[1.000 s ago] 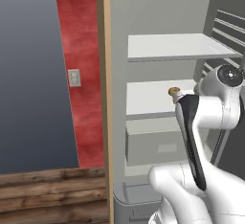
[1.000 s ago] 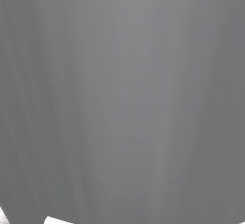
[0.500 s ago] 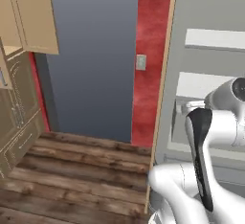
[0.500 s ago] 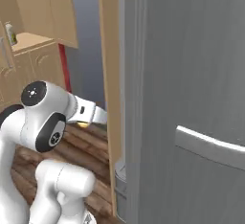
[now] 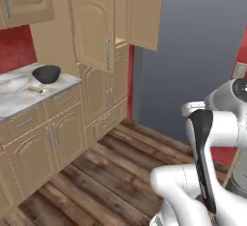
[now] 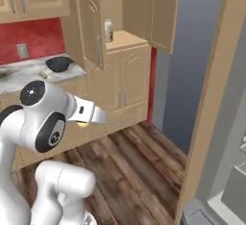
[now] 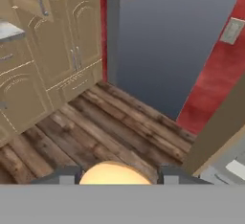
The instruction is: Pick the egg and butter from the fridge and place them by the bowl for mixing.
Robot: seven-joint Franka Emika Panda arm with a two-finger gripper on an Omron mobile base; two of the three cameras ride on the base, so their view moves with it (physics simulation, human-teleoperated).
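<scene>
Butter [image 5: 34,89] at desk [image 5: 14,99] edge beside bowl [image 5: 47,73]: done. Egg [image 7: 115,174] clenched in jaws, delivery left.

Matt wood-plank floor [image 5: 111,172], marbled countertop [image 5: 19,97]

One bowl [image 5: 46,73] sits at upper left with one butter [image 5: 34,89] stick just beside it. One egg [image 7: 115,174] shows at bottom centre. Two cabinet doors [image 5: 92,30] stand open.

Open floor [image 5: 111,172] ahead; cabinet doors [image 5: 94,29] jut out.
</scene>
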